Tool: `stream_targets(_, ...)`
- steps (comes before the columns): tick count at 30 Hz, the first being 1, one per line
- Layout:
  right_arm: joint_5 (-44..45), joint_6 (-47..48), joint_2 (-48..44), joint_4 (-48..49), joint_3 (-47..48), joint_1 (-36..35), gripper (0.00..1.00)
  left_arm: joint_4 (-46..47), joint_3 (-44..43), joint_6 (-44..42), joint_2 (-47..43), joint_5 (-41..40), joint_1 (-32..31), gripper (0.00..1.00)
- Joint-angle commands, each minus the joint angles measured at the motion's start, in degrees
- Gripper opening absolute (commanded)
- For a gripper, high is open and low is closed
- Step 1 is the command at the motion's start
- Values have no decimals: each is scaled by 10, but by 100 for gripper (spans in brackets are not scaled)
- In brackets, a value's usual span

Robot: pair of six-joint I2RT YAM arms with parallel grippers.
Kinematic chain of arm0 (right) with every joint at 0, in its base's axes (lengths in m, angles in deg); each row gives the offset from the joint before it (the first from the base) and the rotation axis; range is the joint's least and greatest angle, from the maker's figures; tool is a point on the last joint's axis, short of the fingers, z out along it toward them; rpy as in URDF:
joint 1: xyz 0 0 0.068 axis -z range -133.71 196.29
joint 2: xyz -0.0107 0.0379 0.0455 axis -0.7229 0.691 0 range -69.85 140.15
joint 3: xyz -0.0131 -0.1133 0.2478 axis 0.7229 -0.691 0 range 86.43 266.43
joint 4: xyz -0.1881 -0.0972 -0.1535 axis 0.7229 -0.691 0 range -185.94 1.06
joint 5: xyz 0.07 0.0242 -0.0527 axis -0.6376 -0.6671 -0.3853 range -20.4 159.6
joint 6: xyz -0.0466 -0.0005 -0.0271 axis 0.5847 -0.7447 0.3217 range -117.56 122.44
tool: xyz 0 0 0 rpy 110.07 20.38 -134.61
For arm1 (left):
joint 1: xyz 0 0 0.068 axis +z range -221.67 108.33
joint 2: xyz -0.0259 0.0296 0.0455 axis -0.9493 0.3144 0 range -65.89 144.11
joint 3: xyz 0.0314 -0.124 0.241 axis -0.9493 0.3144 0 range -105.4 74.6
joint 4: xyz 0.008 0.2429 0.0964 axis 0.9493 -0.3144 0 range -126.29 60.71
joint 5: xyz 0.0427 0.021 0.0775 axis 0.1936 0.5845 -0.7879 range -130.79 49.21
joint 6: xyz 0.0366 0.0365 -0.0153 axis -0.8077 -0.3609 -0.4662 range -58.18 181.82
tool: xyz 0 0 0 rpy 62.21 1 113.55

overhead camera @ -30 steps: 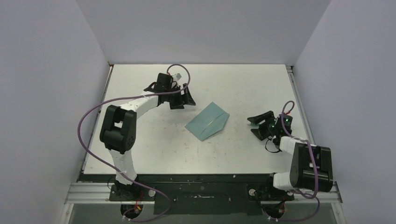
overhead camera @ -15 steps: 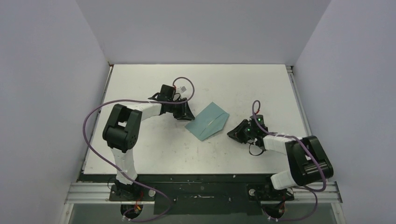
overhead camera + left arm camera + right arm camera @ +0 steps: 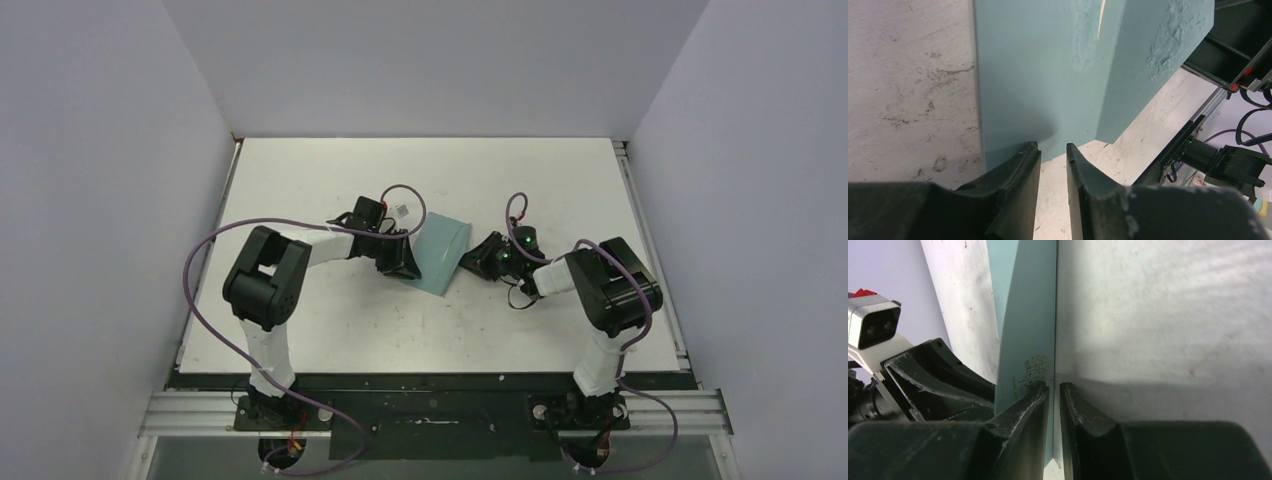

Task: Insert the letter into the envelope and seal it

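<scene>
Both arms having just converged on teal envelope (image 3: 442,248) lying mid-worktop (image 3: 540,180), flap folded; left pincer (image 3: 1052,146) narrowly parted, empty; right pincer (image 3: 1054,385) meeting edge, grasp untellable; sealing press likely coming

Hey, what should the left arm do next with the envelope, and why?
Probably ease the left end effector forward and close on the envelope: its edge lies right at the slightly parted jaws, table showing between them, while the right end effector straddles the opposite edge.

- 1 envelope (image 3: 441,248) lying on the table
- 1 table (image 3: 540,180) showing
- 2 arms reaching in: L arm (image 3: 300,238), R arm (image 3: 600,280)
- 2 grippers showing: L gripper (image 3: 402,264), R gripper (image 3: 477,258)
</scene>
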Motion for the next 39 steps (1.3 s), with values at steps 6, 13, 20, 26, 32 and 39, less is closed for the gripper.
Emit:
stream_targets(6, 5, 29, 28, -10, 75, -21, 17, -33, -27, -1, 16, -25, -6, 24)
stream_targets(13, 44, 97, 40, -126, 145, -54, 32, -30, -35, 12, 29, -17, -4, 21)
stream_targets(20, 184, 227, 60, -324, 256, -121, 36, 7, -23, 57, 26, 19, 20, 18)
stream_targets(26, 336, 314, 111, -488, 360, -182, 34, 64, -27, 96, -6, 91, 42, 17)
stream_targets(32, 412, 382, 134, -518, 369, -218, 37, 126, -49, 157, -26, 87, 80, 17)
stream_targets(39, 423, 498, 117, -465, 306, -227, 43, 139, -118, 157, 33, 62, 98, 17)
